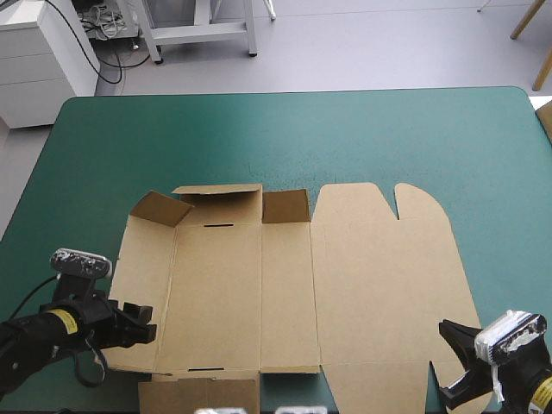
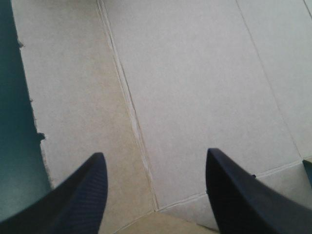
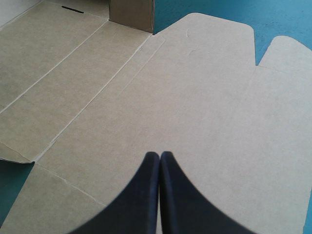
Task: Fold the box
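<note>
While the brown cut-board box lies spread on the teal-green table cover, it sits toward the near edge, roughly centred between the left and right edges, with a broad bare band of cover beyond it up to the far edge. Cover surface: smooth, matte, rounded far corners. Most of the sheet is flat. At its far left part three pieces are raised: a small corner flap tilted up, a wider wall panel beside it, and a short upright flap. A narrow dark slot is cut near the foot of that wall panel. The right half is one large flat panel ending at the far side in two rounded tabs. A further flat flap lies at the near left. The left gripper hovers at the sheet's left edge; in its wrist view the black fingers stand wide apart over creased board, with a strip of cover showing past the sheet's ragged edge. The right gripper is at the sheet's near right corner; its wrist view shows the fingers pressed together into one point above the flat large panel, nothing between them, cover visible beyond the tabs. Beyond the table: pale grey floor, and a white cabinet off the far left corner.
</note>
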